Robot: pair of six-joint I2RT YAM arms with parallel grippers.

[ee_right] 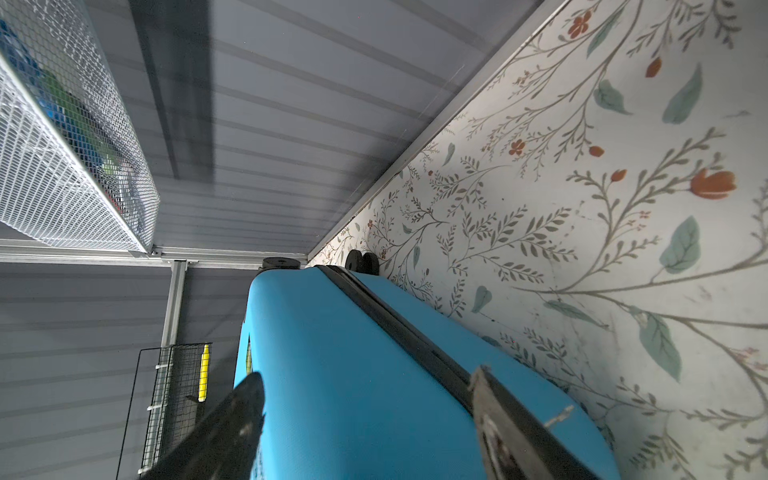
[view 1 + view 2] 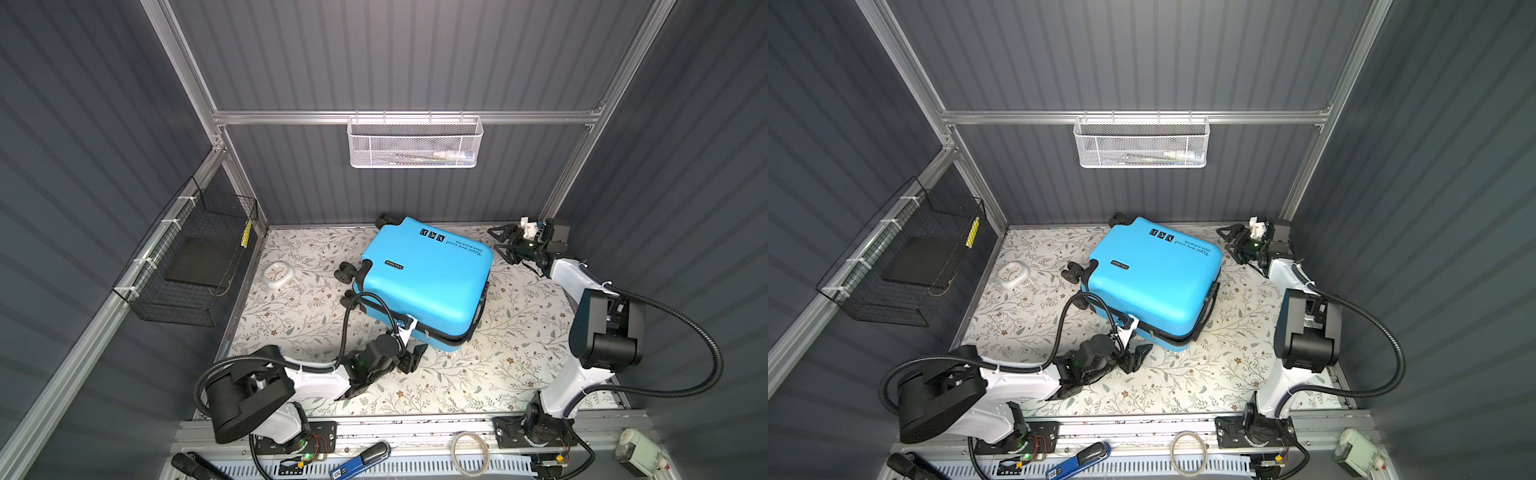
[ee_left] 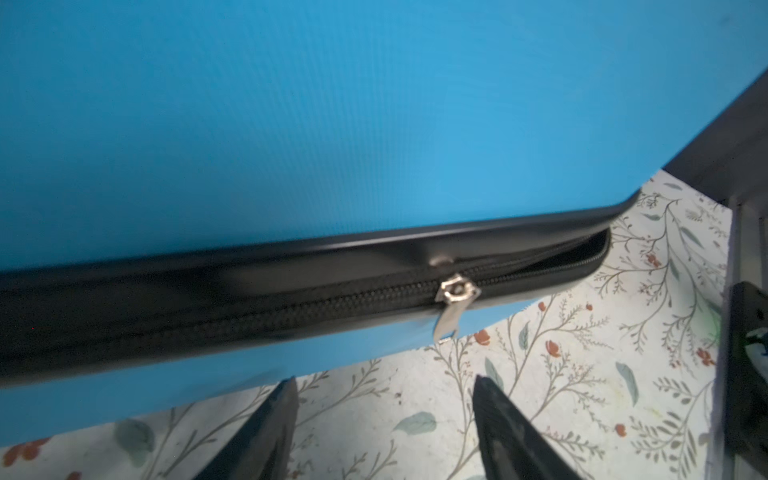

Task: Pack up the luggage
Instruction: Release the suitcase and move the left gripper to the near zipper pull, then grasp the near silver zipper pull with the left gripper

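The luggage [image 2: 428, 286] [image 2: 1154, 286], a bright blue hard-shell suitcase, lies flat and closed mid-table, wheels toward the left. In the left wrist view its blue shell [image 3: 291, 124] fills the frame, with the black zipper's silver slider [image 3: 457, 291] on the near side. The zipper gapes on one side of the slider. My left gripper [image 2: 415, 355] [image 2: 1136, 357] [image 3: 384, 382] is open just short of that side, empty, over the floral table. My right gripper [image 2: 500, 241] [image 2: 1230, 240] [image 1: 365, 376] is open at the suitcase's far right corner, its fingers just short of the suitcase's edge [image 1: 353, 395].
A white mesh basket [image 2: 415, 145] hangs on the back wall with small items inside. A black wire basket [image 2: 195, 257] is fixed to the left wall. A small white clock [image 2: 276, 274] lies left of the suitcase. Tools lie along the front rail [image 2: 361, 457].
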